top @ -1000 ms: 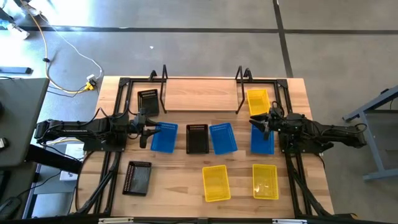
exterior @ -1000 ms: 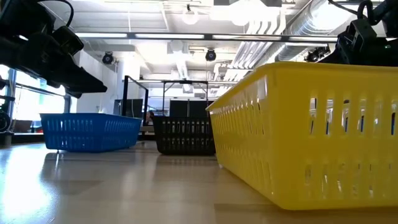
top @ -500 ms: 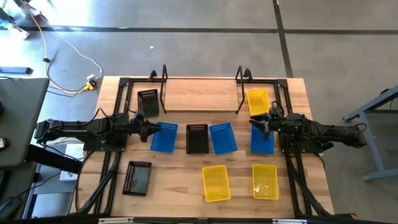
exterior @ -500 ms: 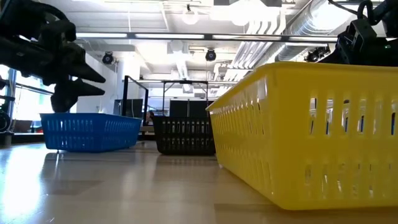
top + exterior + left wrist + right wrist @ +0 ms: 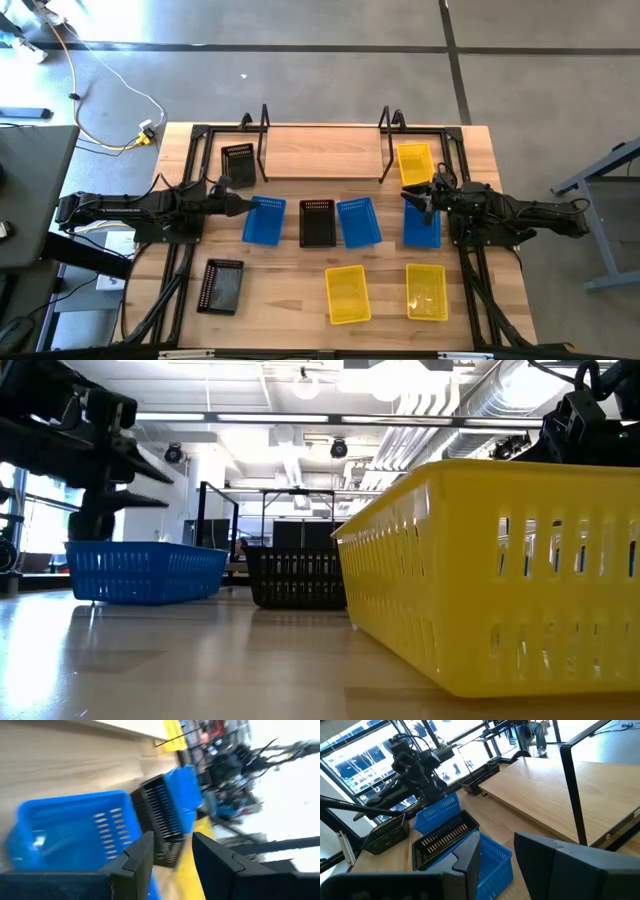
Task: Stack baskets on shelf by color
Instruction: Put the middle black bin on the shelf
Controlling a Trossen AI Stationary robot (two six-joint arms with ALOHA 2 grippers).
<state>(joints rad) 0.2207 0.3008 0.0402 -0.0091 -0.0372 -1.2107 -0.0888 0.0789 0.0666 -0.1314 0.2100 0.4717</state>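
On the near bench (image 5: 290, 300), two yellow baskets (image 5: 347, 294) are waiting. Farther, the left end effector (image 5: 238, 204), fingers apart, is hovering at the left blue basket (image 5: 264, 220), just to its left, long axis near-to-far. The right end effector (image 5: 412, 197), fingers also apart, is waiting over another blue basket (image 5: 422, 228). The shelf (image 5: 320, 152) is lying farthest.

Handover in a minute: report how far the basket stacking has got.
Done: nothing stacked; all nine baskets lie singly, a black basket and a yellow basket by the ends of the shelf. In hand: the left end effector, open, is at the edge of the left blue basket; the right end effector hovers open over the right blue basket. Left: every colour stack.
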